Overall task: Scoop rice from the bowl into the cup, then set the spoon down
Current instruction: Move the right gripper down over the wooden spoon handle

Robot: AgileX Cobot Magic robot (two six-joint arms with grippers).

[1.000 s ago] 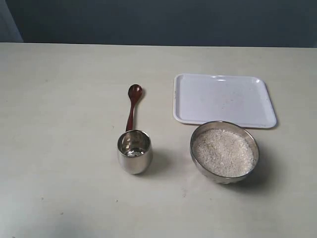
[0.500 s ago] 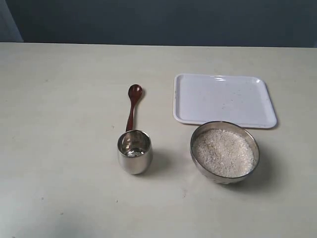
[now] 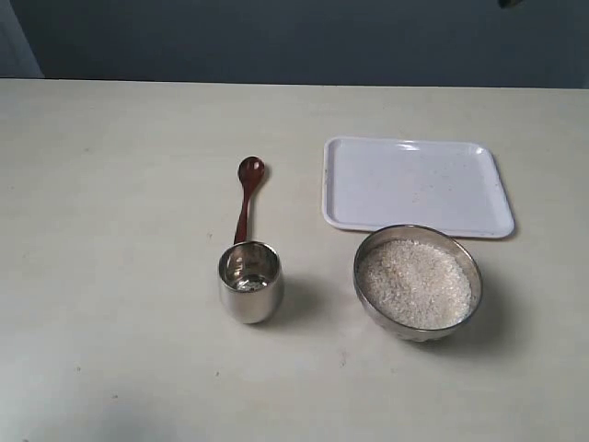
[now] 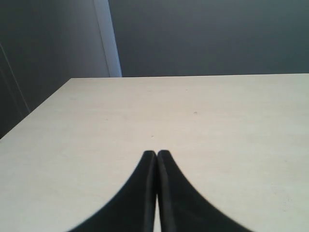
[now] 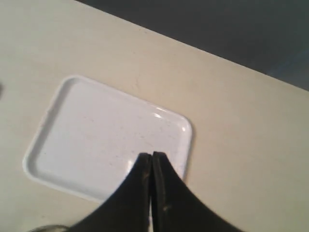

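Lying on the tabletop (image 3: pixel 110 276), the spoon (image 3: pixel 246 198) runs twelve-to-six, scoop at twelve, handle end behind the cup (image 3: pixel 249 295), with the bowl (image 3: pixel 357 276) of rice (image 3: pixel 416 281) at the cup's three o'clock. The left end effector (image 4: pixel 156 154) and the right end effector (image 5: pixel 152 157) are each pinched together, empty. The right hangs over the tray (image 5: pixel 72 135), spoon at the tray's nine o'clock (the nearer arm, I'd judge).
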